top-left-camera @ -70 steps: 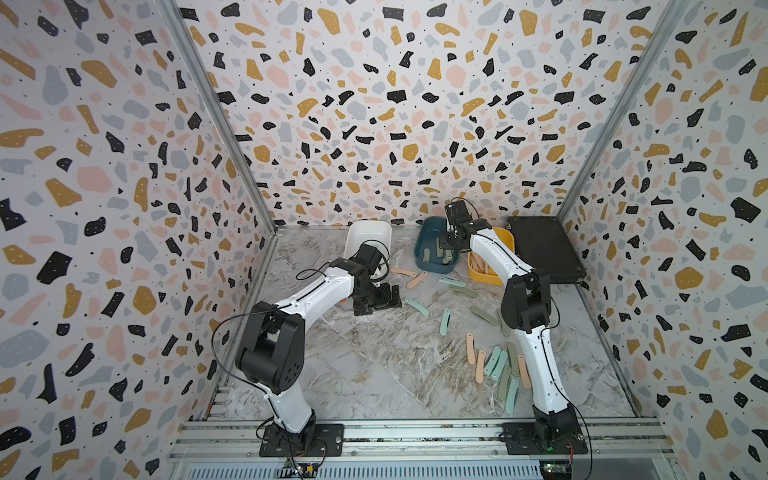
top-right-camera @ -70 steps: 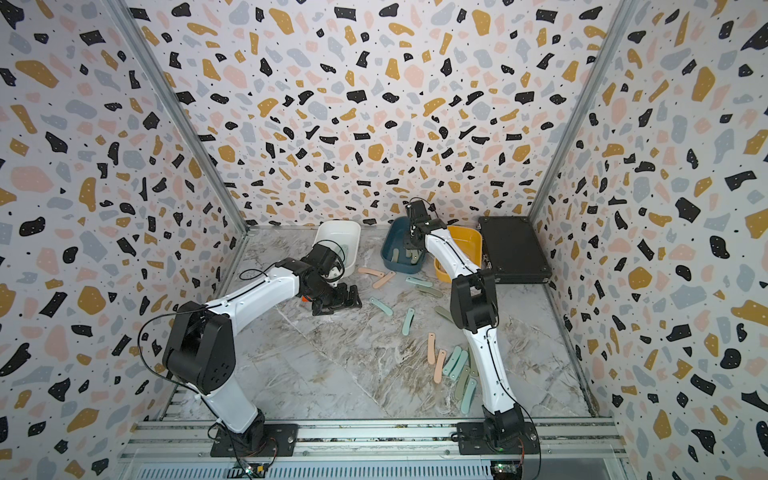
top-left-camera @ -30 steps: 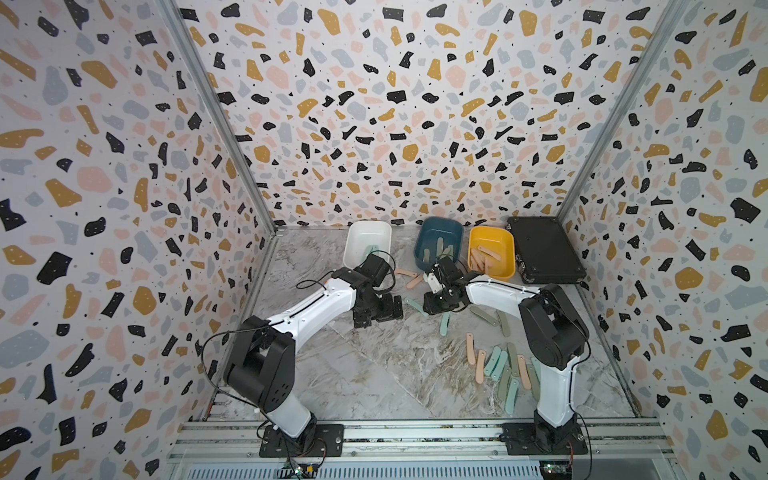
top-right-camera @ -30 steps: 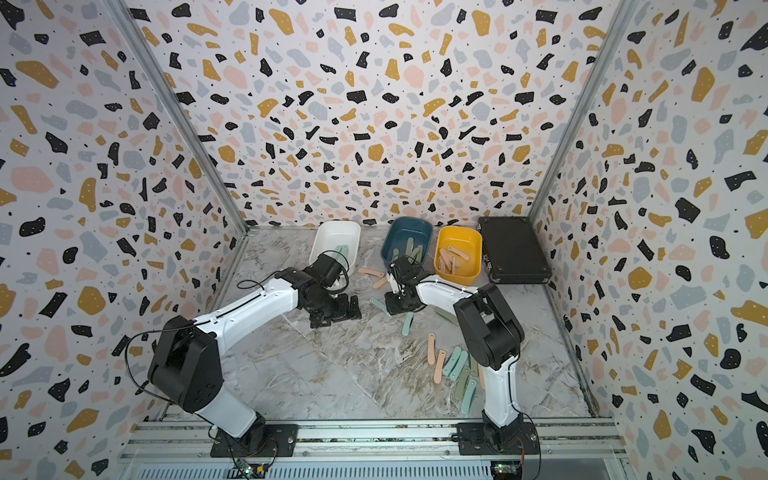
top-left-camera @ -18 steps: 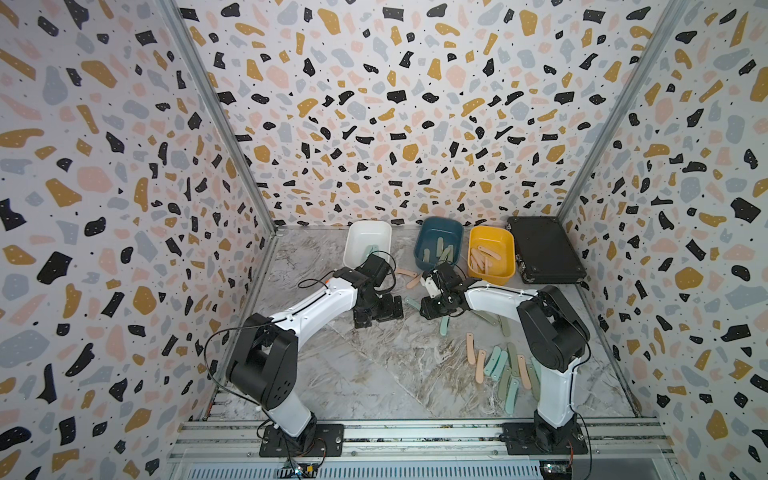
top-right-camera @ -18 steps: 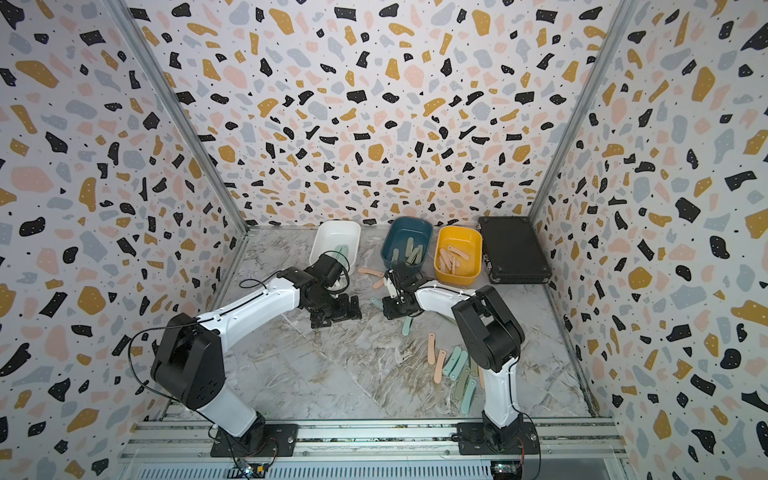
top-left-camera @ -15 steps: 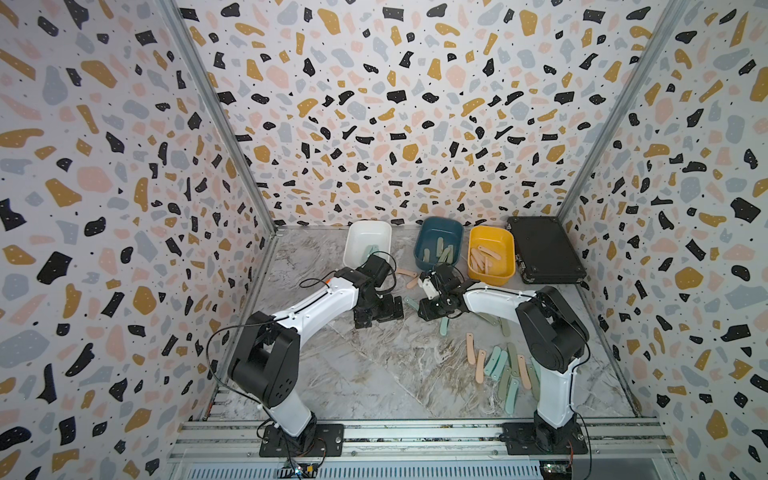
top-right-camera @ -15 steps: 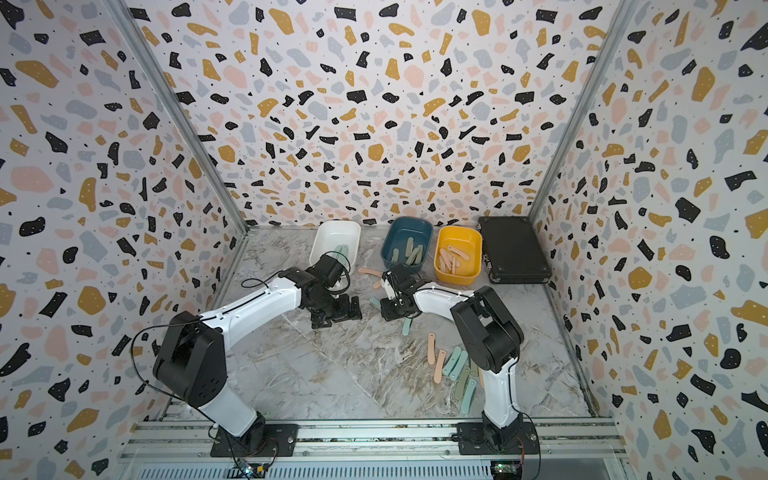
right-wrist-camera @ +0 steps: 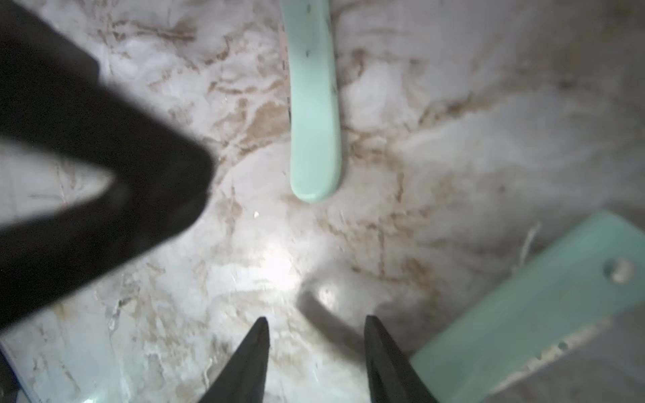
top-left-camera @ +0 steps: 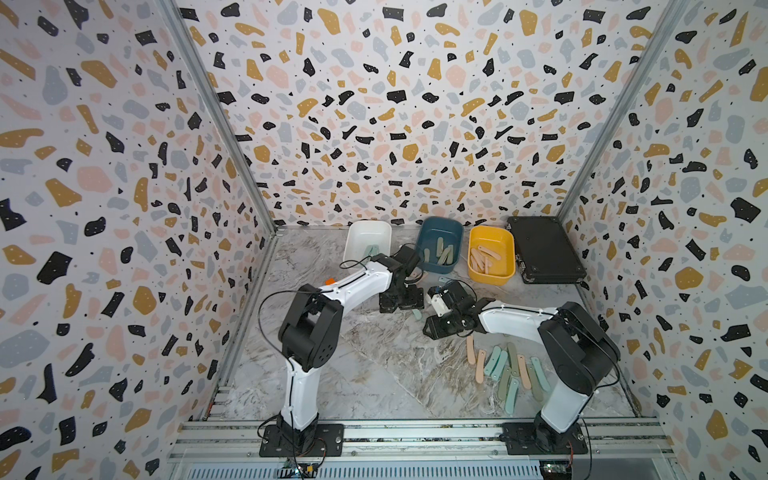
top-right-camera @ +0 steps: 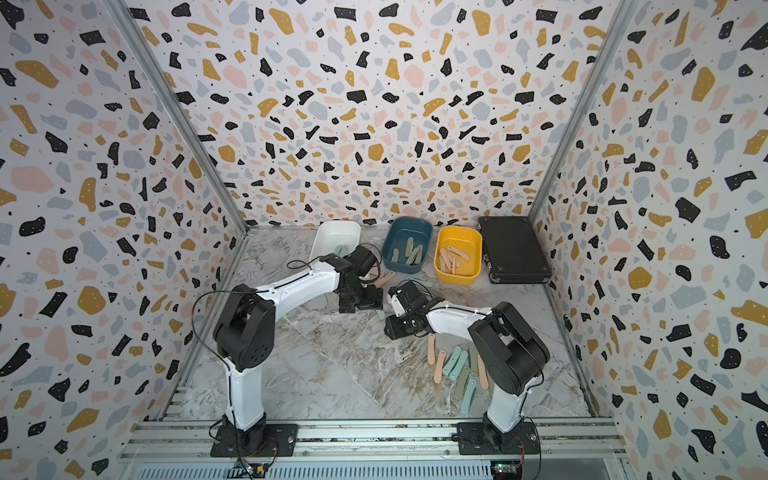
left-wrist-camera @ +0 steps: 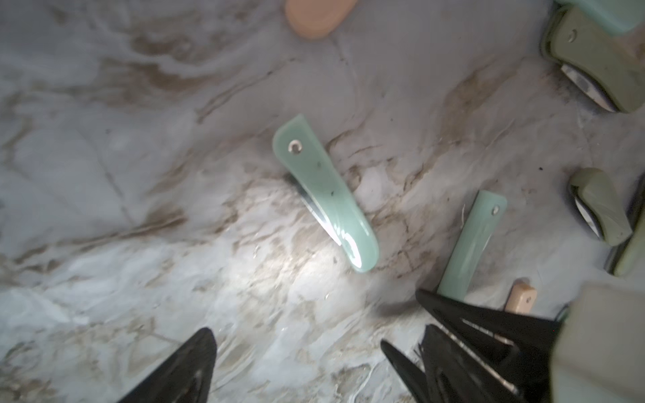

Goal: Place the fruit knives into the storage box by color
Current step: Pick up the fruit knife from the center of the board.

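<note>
One second on, the right tool (right-wrist-camera: 316, 318) has drawn back, half-open, empty. The left tool (left-wrist-camera: 295, 337) gapes empty, a mint-blue knife (left-wrist-camera: 324, 192) just ahead.

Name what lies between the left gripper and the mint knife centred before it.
Only bare marble tabletop, in the left wrist view, separates left gripper from mint knife.

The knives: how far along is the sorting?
Partly done: peach knives lie in the yellow tub, green knives in the teal tub, mint in the white tub. Nothing is held; the left gripper and right gripper hover open near a mint knife. A loose pile remains.
</note>
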`<state>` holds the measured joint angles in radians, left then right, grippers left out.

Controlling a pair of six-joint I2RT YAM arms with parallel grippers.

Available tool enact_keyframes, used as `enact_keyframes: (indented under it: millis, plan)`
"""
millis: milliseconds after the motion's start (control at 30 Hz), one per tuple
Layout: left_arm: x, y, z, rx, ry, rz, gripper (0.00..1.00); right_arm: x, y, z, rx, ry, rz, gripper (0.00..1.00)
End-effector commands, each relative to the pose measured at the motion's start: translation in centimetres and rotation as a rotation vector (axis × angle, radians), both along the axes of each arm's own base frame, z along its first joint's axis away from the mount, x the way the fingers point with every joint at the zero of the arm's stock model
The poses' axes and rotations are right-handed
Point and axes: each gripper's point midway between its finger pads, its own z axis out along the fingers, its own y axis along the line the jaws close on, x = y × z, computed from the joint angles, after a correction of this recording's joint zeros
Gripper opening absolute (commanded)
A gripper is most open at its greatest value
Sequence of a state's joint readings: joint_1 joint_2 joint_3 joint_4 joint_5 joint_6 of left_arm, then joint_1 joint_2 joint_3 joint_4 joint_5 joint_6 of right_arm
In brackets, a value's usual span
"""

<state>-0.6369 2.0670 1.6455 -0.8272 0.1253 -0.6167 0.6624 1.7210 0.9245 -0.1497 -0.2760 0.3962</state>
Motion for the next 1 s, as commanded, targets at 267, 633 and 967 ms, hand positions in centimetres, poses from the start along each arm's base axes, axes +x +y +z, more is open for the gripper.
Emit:
enact_keyframes:
  millis: [267,633,967]
  plan:
    - [-0.6,0.2,-5.9,0.162,0.103,-0.032,0.66,0.6,-2.0,2.3,0.045,-0.03,-0.053,0.5]
    - [-1.0,0.7,-6.2,0.172,0.112,-0.059,0.3,0.6,-3.2,4.1,0.036,-0.068,-0.076,0.49]
    - [-0.2,2.5,-3.6,0.158,0.058,-0.044,0.2,0.6,-5.0,4.3,-0.026,-0.077,-0.113,0.53]
